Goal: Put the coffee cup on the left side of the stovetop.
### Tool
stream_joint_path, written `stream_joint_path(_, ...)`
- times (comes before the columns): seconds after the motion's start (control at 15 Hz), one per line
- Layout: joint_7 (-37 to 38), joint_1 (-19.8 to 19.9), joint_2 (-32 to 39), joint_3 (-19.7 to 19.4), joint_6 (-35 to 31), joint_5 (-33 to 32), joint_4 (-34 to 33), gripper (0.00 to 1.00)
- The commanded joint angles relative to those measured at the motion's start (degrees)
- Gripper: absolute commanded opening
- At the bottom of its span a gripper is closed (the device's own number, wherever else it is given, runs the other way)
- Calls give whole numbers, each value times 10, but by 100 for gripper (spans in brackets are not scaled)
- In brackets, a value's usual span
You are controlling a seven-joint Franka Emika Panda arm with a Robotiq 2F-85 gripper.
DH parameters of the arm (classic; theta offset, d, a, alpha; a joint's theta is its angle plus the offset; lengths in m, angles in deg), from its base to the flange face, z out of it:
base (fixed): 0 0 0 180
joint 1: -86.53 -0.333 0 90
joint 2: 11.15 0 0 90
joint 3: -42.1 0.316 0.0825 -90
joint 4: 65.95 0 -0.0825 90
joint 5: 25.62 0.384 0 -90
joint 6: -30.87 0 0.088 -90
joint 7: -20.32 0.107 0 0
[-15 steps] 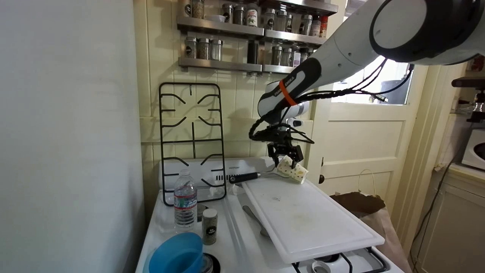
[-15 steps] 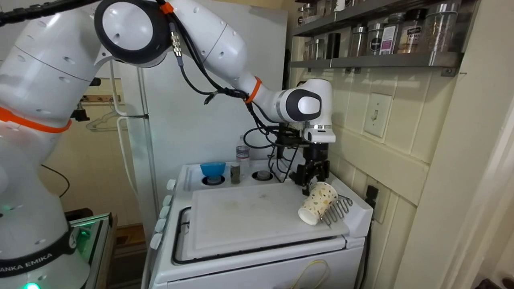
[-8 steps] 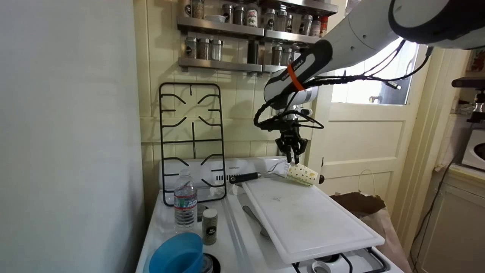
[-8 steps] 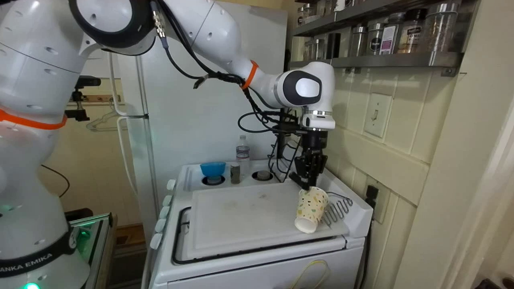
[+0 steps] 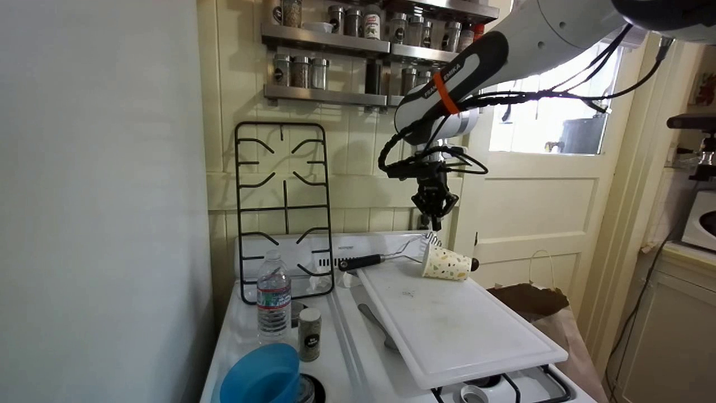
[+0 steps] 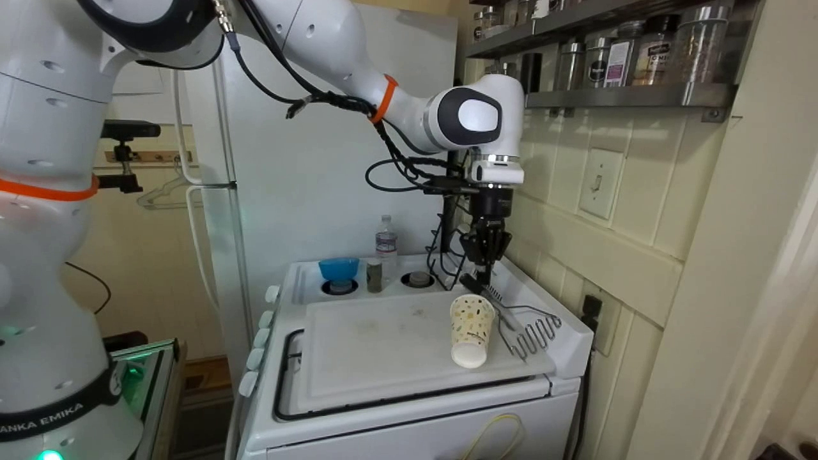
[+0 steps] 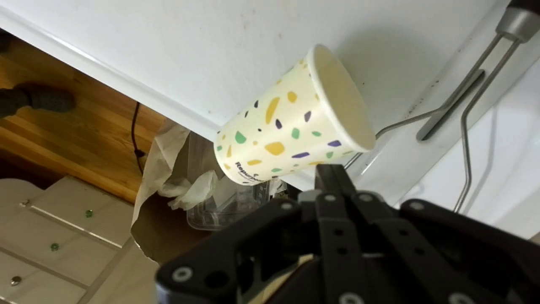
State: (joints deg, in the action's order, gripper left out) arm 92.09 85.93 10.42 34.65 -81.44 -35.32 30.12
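Observation:
The coffee cup (image 5: 447, 263), cream with coloured flecks, lies on its side at the back corner of the large white board. In the wrist view the cup (image 7: 278, 131) has its mouth towards the upper right, just ahead of my fingertips. My gripper (image 6: 484, 276) hangs above the board beside the cup, apart from it in both exterior views. Nothing sits between the fingers; the gripper (image 7: 335, 171) shows both tips pressed together. The white stovetop (image 5: 335, 330) extends beyond the board, whose slab hides much of it.
A masher (image 5: 361, 262) with a black handle lies behind the board (image 5: 453, 319). On the stovetop stand a clear bottle (image 5: 274, 302), a spice jar (image 5: 309, 336) and a blue bowl (image 5: 260, 375). A burner grate (image 5: 285, 209) leans against the wall. A spoon (image 5: 372, 319) lies alongside the board.
From open, my jaws have come together with nothing in them, while the gripper rose. The cup, earlier tilted at the fingers, has swung round and lies lower on the board, apart from them.

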Motion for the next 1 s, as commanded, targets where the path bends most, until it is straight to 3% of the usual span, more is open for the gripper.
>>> stream_joint_path(0.0, -23, -10, -27, 5, -8, -19, 30, 26)
stream_joint_path(0.13, -57, -17, -33, 10, -42, -48, 39, 33)
stream_joint_path(0.4, -103, -27, -11, 16, -80, -81, 18, 62)
stream_joint_path(0.73, -174, -48, 32, 26, 3, -90, -21, 99)
stream_joint_path(0.93, -151, -70, 65, 13, 81, -128, -49, 100)
